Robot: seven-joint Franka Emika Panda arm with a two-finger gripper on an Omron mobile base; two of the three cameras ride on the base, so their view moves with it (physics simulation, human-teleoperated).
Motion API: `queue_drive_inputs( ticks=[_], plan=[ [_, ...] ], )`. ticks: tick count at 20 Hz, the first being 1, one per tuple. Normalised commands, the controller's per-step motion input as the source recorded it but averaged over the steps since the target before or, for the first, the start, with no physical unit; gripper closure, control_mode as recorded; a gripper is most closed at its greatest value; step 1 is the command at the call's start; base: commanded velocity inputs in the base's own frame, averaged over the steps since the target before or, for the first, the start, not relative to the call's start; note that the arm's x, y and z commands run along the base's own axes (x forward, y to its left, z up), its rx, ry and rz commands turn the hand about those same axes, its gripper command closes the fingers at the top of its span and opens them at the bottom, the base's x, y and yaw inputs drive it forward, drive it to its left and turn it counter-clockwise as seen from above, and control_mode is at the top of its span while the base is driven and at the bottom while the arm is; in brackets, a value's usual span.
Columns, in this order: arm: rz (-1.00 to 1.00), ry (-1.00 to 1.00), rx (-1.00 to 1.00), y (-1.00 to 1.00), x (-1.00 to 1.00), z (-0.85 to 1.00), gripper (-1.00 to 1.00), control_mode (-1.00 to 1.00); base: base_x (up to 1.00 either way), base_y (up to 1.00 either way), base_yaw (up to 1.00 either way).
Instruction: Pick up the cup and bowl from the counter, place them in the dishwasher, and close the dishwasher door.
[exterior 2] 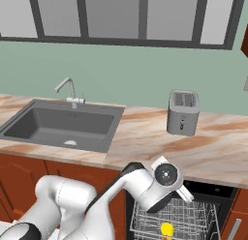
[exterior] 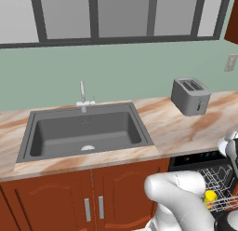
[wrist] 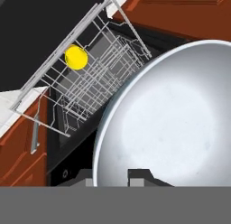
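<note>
My gripper (wrist: 113, 178) is shut on the rim of the pale white bowl (wrist: 176, 114), which looms large in the hand view and hangs above the open dishwasher (exterior: 203, 159). My white wrist peeks in at the right edge of the left base view. The yellow cup (wrist: 76, 57) (exterior: 210, 196) (exterior 2: 167, 229) sits in the pulled-out white wire rack (exterior 2: 179, 217). Beyond the rack, the black dishwasher door (wrist: 40, 29) lies folded down. The marble-look counter (exterior: 176, 127) runs above.
A grey toaster (exterior: 189, 96) (exterior 2: 183, 112) stands on the counter over the dishwasher. The dark sink (exterior: 83, 132) with its tap lies to the left. Red-brown cabinet doors (exterior: 121, 193) flank the dishwasher. My own arm crosses in front of the rack in the right base view.
</note>
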Motion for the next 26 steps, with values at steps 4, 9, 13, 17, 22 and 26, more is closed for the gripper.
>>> queue_drive_inputs(
  ticks=[4,9,13,17,22,26],
  plan=[
    [0.00,0.00,0.02,-0.03,-0.08,-0.30,1.00,-1.00,0.00,0.00,0.00],
    [0.00,0.00,0.01,-0.09,-0.01,-0.35,1.00,-1.00,0.00,0.00,0.00],
    [0.00,0.00,0.00,-0.08,0.00,-0.44,1.00,-1.00,0.00,0.00,0.00],
    [0.00,0.00,0.00,-0.11,0.00,-0.40,1.00,-1.00,0.00,0.00,0.00],
    [0.00,0.00,0.01,-0.26,0.00,-0.30,1.00,-1.00,0.00,0.00,0.00],
    [0.00,0.00,0.00,-0.29,0.00,-0.35,1.00,-1.00,0.00,0.00,0.00]
  ],
)
